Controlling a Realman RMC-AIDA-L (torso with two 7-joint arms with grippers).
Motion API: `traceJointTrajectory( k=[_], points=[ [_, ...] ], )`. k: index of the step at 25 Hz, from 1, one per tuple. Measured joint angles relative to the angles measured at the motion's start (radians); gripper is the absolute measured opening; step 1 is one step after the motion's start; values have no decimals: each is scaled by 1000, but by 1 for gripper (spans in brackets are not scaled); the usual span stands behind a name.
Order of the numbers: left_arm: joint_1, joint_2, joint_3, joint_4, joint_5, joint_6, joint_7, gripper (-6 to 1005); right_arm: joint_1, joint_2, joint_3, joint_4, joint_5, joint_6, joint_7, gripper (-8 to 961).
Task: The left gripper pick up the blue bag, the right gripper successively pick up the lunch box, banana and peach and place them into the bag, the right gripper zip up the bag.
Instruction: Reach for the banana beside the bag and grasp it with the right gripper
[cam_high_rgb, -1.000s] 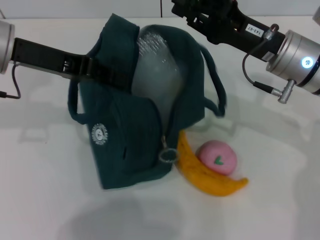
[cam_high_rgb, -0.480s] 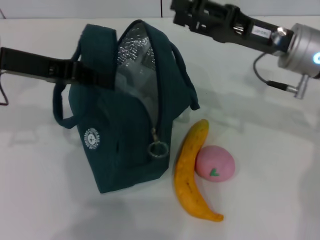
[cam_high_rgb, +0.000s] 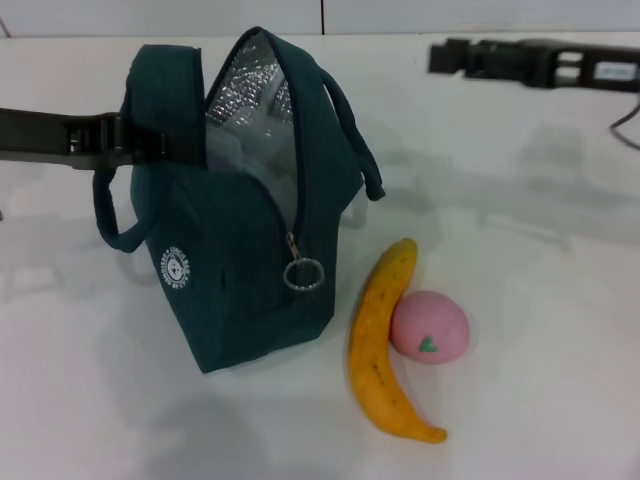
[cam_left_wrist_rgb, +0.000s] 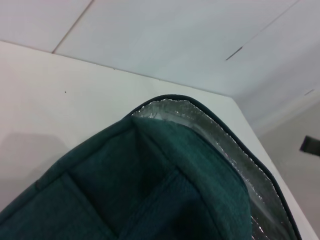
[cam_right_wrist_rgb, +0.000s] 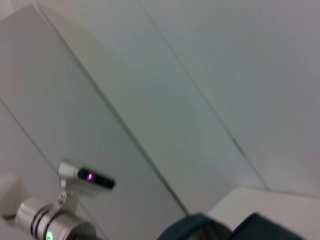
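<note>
left gripper (cam_high_rgb: 150, 140) clamped on the open blue bag (cam_high_rgb: 235, 250), banana (cam_high_rgb: 380, 345) touching peach (cam_high_rgb: 430, 327), right gripper (cam_high_rgb: 450, 55) up high, empty, can't tell if it's open

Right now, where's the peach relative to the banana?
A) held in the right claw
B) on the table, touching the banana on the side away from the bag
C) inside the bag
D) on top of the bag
B: in the head view the peach sits on the table against the banana, on its side away from the blue bag; the right claw is far off by the table's back edge.
</note>
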Motion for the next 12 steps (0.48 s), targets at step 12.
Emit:
traceJointTrajectory(
  k=[12],
  points=[
    [25, -11, -65, -27, -28, 0, 33, 31, 8, -51, -10, -196, -166, -109, 11, 871]
  ],
)
